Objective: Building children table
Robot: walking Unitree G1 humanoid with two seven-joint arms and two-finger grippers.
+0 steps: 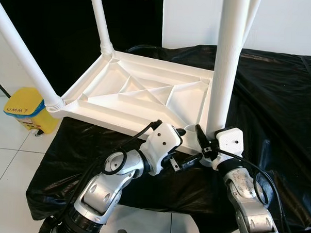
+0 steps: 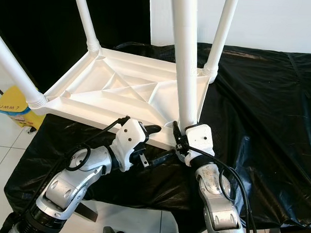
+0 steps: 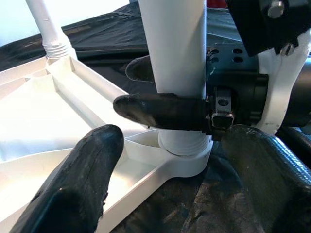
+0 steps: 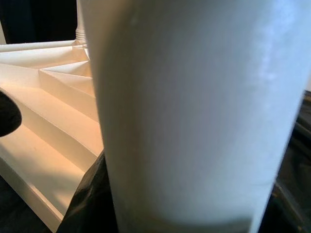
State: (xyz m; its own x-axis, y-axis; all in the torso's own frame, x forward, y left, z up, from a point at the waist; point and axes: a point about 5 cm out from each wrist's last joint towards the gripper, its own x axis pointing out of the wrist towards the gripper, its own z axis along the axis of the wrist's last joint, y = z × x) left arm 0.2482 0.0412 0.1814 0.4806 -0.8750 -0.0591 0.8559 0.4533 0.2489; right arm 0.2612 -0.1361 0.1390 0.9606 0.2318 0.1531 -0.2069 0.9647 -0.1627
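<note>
Four legs: white tubes stood up from the corners of the upturned white tabletop [image 1: 146, 93].
Tabletop place: it lay underside up on a black plastic sheet [image 1: 280, 96], ribs showing.
Near leg [image 1: 227, 63]: it stood upright in the corner socket nearest the robot.
Right claw [image 3: 160, 92]: it was closed around the near leg, just above the threaded base, one finger [image 3: 160, 110] across the front.
Left claw [image 1: 180, 158]: it was spread wide, empty, beside that corner.
Yellow bucket [image 1: 29, 113]: on the tiled floor, left of the sheet.
</note>
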